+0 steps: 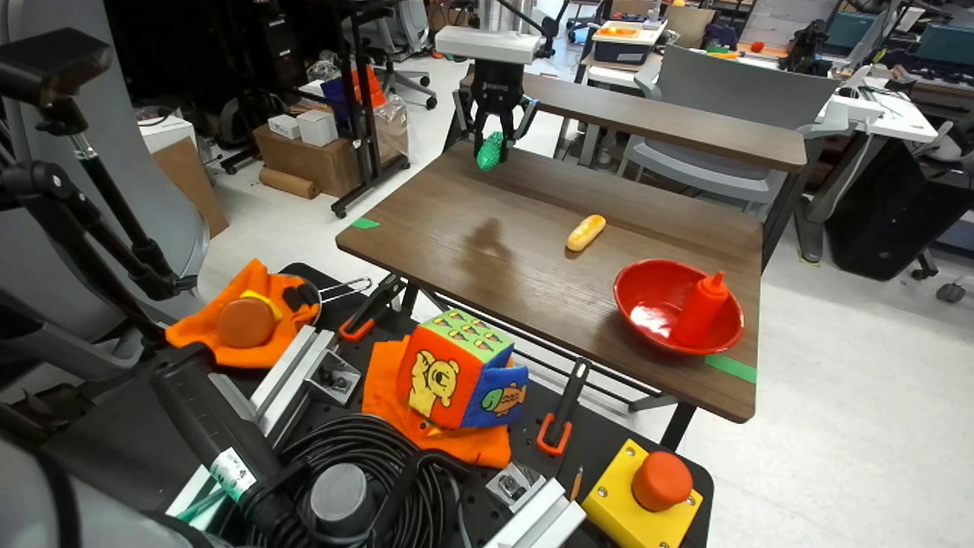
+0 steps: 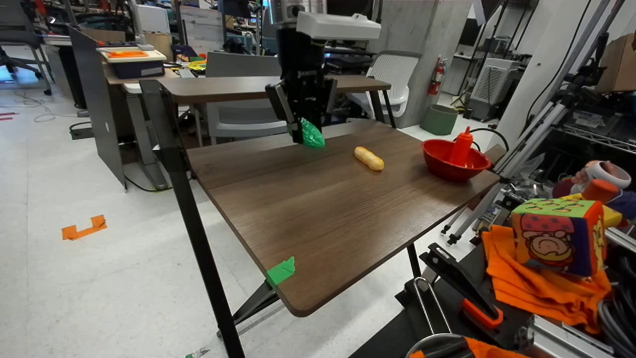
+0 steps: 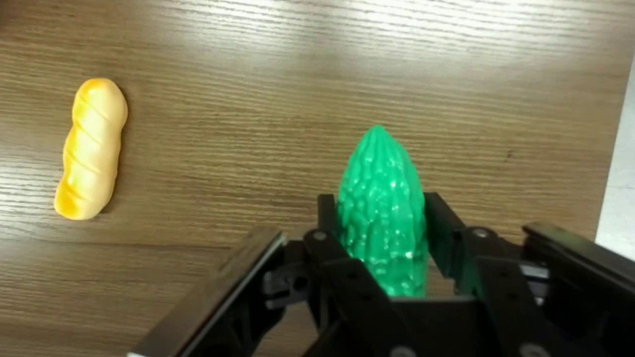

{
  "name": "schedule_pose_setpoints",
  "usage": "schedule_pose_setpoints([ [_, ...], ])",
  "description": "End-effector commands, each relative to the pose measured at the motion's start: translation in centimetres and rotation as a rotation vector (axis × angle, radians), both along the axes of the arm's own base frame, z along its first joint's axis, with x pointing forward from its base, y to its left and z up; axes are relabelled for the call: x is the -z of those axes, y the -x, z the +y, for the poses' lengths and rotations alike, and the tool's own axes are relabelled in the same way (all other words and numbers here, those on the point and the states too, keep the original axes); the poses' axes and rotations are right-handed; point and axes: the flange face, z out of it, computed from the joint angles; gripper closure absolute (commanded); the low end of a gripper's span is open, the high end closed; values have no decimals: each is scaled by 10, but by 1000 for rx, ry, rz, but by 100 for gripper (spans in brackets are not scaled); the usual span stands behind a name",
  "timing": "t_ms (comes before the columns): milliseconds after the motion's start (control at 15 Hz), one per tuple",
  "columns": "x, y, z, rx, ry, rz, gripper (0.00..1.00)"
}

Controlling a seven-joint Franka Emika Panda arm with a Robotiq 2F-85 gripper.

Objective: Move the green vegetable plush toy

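Vegetable (image 3: 381, 203) in tool (image 1: 491, 150), lettering (image 1: 497, 87) possibly "Robotiq"

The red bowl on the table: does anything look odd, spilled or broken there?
Slightly odd: a red squeeze bottle sits inside the red bowl, perhaps a strange place for one. Whether it leans is hard to tell. No spill or damage shows.

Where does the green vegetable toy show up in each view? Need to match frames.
In an exterior view: green vegetable toy at upper middle.
In an exterior view: green vegetable toy just above centre.
In the wrist view: green vegetable toy right of and below centre, between the fingers.
Shared landmark: yellow-orange toy, lower right of it in both exterior views, at left in the wrist view.
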Motion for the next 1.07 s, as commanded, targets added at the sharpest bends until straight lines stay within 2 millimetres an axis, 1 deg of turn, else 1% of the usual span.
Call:
schedule_pose_setpoints([
  [0,27,-32,10,44,31,28,80],
  [333,66,-45,32,62,55,77,80],
  [467,78,-49,41,67,68,80,80],
  [533,80,-50,46,71,72,76,80],
  [600,82,-49,50,75,69,77,30],
  [667,81,-50,53,71,71,73,29],
  [800,78,-49,61,66,57,85,16],
  [867,76,-48,63,66,43,98,7],
  [933,71,-46,63,65,36,103,1],
  [1000,63,-44,65,50,22,112,0],
])
